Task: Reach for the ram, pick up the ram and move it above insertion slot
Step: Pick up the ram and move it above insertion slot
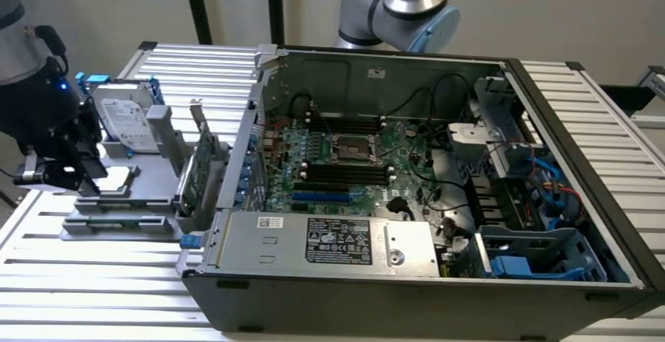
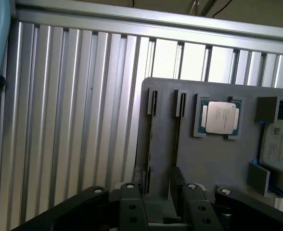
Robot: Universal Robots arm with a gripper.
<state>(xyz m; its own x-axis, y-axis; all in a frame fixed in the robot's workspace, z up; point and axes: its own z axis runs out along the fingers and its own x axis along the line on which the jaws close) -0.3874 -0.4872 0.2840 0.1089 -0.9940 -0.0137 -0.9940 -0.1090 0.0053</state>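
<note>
So, jaws: we see the gripper (image 2: 158,187) partly open and holding nothing. Its black fingers (image 2: 132,209) stand apart over one end of the grey fixture (image 2: 213,163).
ram (image 2: 150,144): we take it to be the thin dark strip seen edge-on in the groove that lies between the fingertips. Nothing touches it, and we cannot read its colour from this angle.
ram axis: it stands on its long edge. The long axis runs straight away from the fingers along the groove, parallel to a second similar groove just beside it and roughly along the table's ribs.
insertion slot (image 1: 343,174): a narrow black socket among parallel ones on the green motherboard (image 1: 395,135). Its length runs from the exterior view's left to its right, with the blue slot (image 1: 322,196) just beside the bank.
separation: the slots sit inside the open computer case (image 1: 416,303), well apart from the gripper at the exterior view's left.
materials: the fixture is matt moulded grey. A square metal-capped processor chip (image 2: 220,117) sits in its recess, a labelled hard drive (image 2: 281,144) lies beyond it, and an upright expansion card (image 1: 198,174) stands nearer the case.
surface: we see a table (image 2: 74,120) of ribbed, bright aluminium.
room: a plain pale wall (image 1: 540,7) stands behind.
</note>
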